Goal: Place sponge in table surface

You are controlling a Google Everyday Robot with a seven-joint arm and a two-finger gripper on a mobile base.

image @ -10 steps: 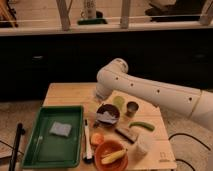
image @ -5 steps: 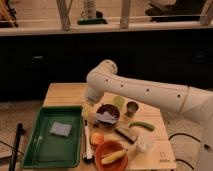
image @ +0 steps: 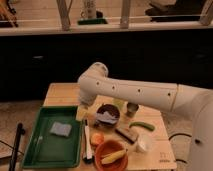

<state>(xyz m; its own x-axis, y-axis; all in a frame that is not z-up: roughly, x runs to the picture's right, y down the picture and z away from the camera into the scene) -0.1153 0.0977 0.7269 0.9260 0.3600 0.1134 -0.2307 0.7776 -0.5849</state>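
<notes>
The pale blue-grey sponge (image: pixel 60 129) lies flat in the green tray (image: pixel 42 150) on the left side of the light wooden table surface (image: pixel 62 93). My white arm reaches in from the right, its elbow joint above the table's middle. My gripper (image: pixel 82 113) hangs below that joint, at the tray's far right corner, a little to the right of and beyond the sponge. It is apart from the sponge.
Right of the tray stand a dark bowl (image: pixel 106 115), a cup (image: pixel 132 109), a green vegetable (image: pixel 141 125), a dark block with a brown edge (image: pixel 126 134), an orange (image: pixel 97 138), a red bowl with a banana (image: pixel 111 153), a white cup (image: pixel 144 145) and a black-and-white stick (image: pixel 86 143).
The arm has swung left across the table, bringing its joint and the gripper from above the bowl to the tray's far right corner. The sponge has not moved.
</notes>
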